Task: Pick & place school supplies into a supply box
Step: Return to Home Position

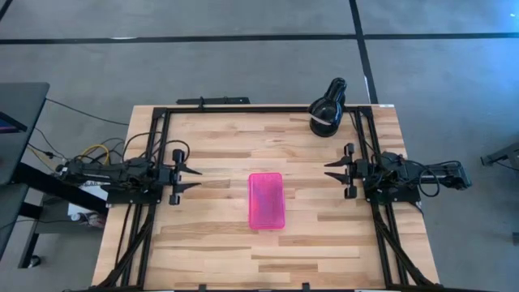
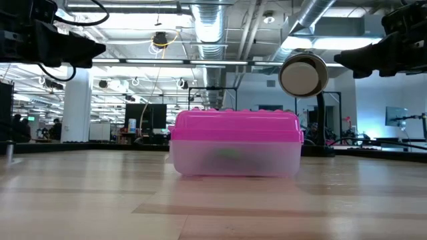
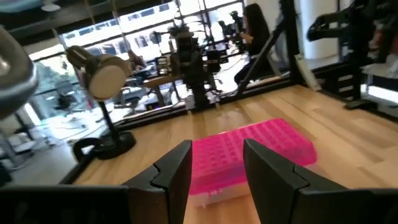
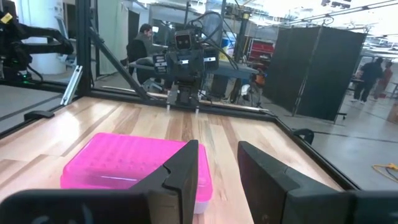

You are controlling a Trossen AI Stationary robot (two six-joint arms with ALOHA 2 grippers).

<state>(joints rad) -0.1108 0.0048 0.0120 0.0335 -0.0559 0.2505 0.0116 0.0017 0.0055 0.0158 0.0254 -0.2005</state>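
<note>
Supply box (image 1: 266,200) at table (image 1: 219,146) centre, pink lid shut; supplies judged inside. Left gripper (image 1: 197,178) at left side, fingers parted, empty. Right gripper (image 1: 328,172) at right side, likewise parted, empty. Both well apart from box: fits parked pose, job judged done.

Overhead, table-level, 2 opposed wrist views — supply box (image 1: 266,200) common to all 4

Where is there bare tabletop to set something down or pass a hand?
Bare wood lies on both sides of the closed supply box: between it and the left gripper, and between it and the right gripper, both open. The table strip from the box to the edge opposite the lamp is free too. Crowded only at the lamp's corner.
</note>
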